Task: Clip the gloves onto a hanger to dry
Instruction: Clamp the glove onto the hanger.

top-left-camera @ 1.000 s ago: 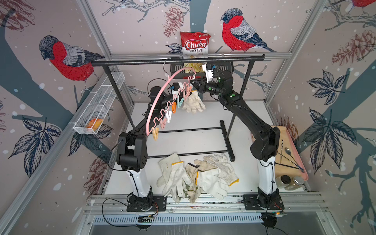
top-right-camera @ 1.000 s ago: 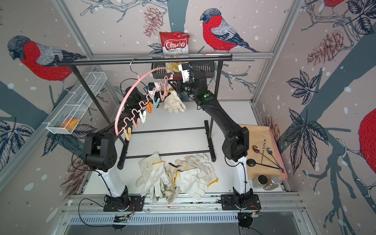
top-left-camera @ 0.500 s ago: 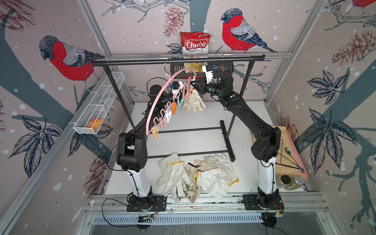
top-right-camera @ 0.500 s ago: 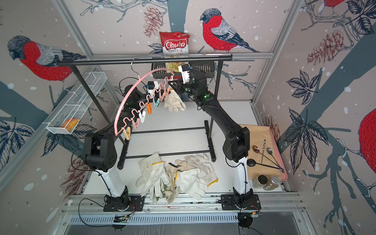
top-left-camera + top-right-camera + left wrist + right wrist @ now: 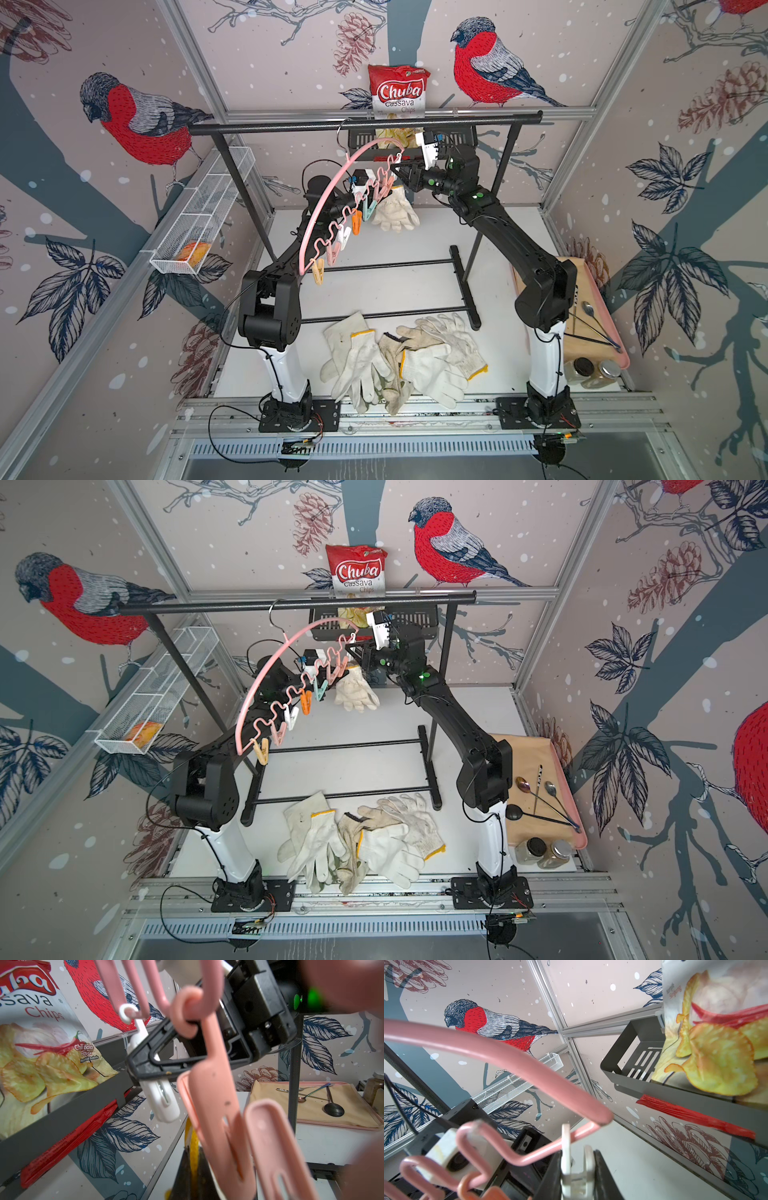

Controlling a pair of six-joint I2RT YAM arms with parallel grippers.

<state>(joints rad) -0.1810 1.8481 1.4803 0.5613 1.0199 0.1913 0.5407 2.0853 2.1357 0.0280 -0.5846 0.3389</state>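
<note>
Hardly anything is shifting since a second ago: both arms are staying raised at the hanger (image 5: 500, 1053), and the lifted glove (image 5: 395, 212) is hanging where it was. Nearest you, the rest of the gloves (image 5: 432, 370) are lying in a loose heap on the table (image 5: 395, 291) between the two arm bases, so most of the job is waiting. Farther in, the clothespins (image 5: 356, 217) along the near stretch of the hanger are dangling empty. Beyond them the lifted glove is hanging fingers down just under the far-end pins. The left gripper (image 5: 192, 1167) is clamping fully closed on its yellow-edged cuff, as the wrist view is showing it, and you cannot tell whether any pin is biting that cuff yet. Farthest back, the right gripper (image 5: 577, 1159) is pinching the handles of the white clothespin (image 5: 160, 1097), its fingers standing only narrowly apart around it. You are probably midway through pegging the first glove, with the whole heap to follow.
</note>
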